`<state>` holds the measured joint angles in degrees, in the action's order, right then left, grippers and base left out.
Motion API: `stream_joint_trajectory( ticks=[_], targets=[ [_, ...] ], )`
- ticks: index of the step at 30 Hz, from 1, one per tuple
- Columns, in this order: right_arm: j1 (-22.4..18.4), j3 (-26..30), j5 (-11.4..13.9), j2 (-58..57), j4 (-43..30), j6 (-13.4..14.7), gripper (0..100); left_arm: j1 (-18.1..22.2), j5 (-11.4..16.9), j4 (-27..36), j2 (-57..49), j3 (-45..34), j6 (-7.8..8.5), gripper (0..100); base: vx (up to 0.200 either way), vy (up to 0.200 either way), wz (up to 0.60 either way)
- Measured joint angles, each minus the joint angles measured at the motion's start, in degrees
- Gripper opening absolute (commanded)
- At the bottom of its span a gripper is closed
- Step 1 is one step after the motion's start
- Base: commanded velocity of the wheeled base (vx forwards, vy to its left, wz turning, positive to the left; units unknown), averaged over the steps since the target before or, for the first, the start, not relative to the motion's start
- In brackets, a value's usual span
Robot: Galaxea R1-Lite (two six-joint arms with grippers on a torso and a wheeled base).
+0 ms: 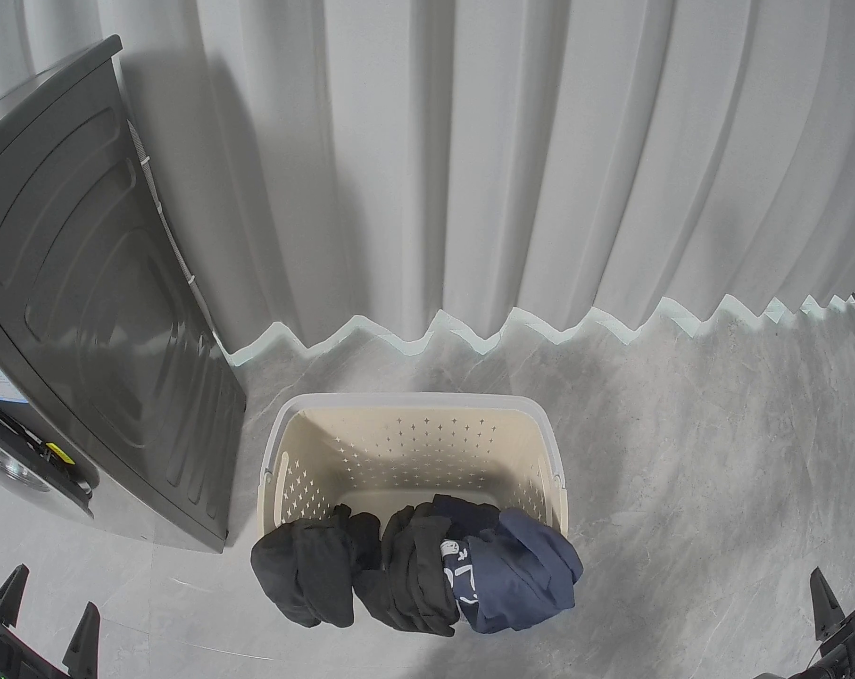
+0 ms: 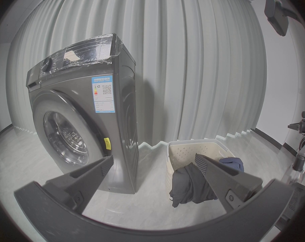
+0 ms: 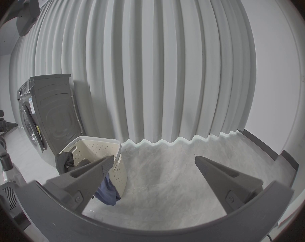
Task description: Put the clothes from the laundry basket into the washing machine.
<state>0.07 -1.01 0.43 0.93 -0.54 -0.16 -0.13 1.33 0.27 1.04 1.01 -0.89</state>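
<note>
The cream laundry basket [image 1: 410, 402] stands on the grey floor [image 1: 710, 445] before a white curtain [image 1: 503, 143], with the dark grey washing machine [image 1: 88, 313] just beside it on the left. The clothes, black garments [image 1: 309, 568] and a navy garment [image 1: 517, 568], are draped over the basket's near rim. The left gripper [image 1: 53, 588] at near left and the right gripper [image 1: 842, 558] at near right are well apart from the basket, jaws spread, holding nothing.
</note>
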Motion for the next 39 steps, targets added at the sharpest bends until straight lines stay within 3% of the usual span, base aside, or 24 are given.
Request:
stream_joint_trajectory(
  ticks=[9, 15, 39],
  targets=[
    [-0.02, 0.0, 0.0, 0.01, 0.0, 0.0, 100, 0.0, -0.02, -0.02, 0.0, 0.0, 0.0, 100, 0.0, 0.0, 0.0],
    [0.0, 0.0, -0.02, 0.01, 0.0, 0.0, 100, -0.02, -0.02, 0.0, 0.0, 0.0, -0.01, 100, 0.2, 0.0, 0.0],
    [-0.02, 0.0, 0.0, 0.01, 0.0, 0.0, 100, -0.02, 0.04, -0.02, 0.0, 0.0, 0.11, 100, 0.05, 0.0, 0.0]
  ],
)
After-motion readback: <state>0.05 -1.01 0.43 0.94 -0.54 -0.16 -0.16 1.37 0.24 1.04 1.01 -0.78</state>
